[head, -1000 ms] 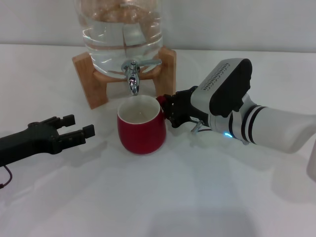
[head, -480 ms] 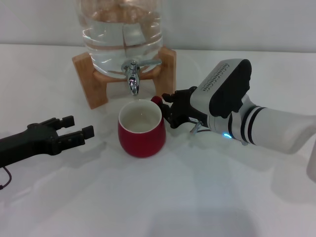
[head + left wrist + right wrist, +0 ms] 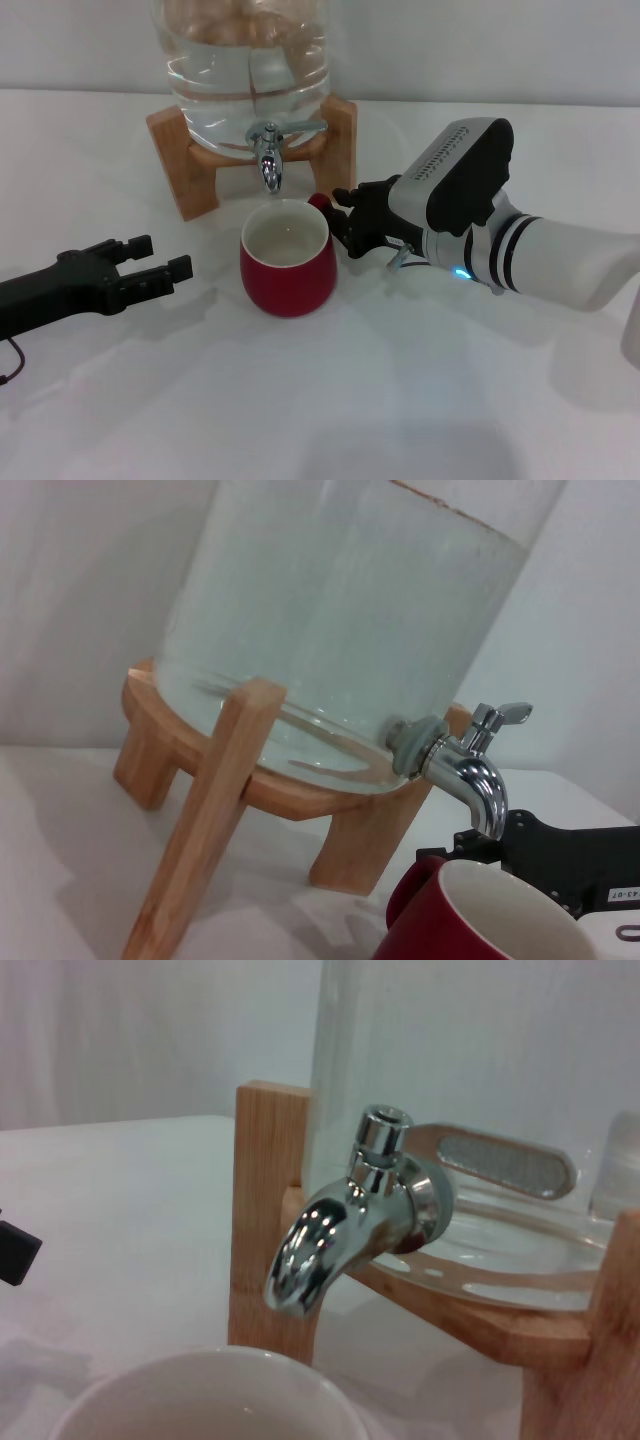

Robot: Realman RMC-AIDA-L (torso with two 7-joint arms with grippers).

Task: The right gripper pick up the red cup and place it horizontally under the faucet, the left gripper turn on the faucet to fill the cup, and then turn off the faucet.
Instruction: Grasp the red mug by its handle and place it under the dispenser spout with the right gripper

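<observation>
The water jug [image 3: 248, 60] above the faucet [image 3: 268, 150] is cut off by the head view's upper edge, so its top is out of sight. The red cup [image 3: 287, 262] hides part of the right tool [image 3: 340, 222] at its handle, so whether its fingers grip there cannot be told. In the right wrist view only the cup's white rim shows below the faucet.
</observation>
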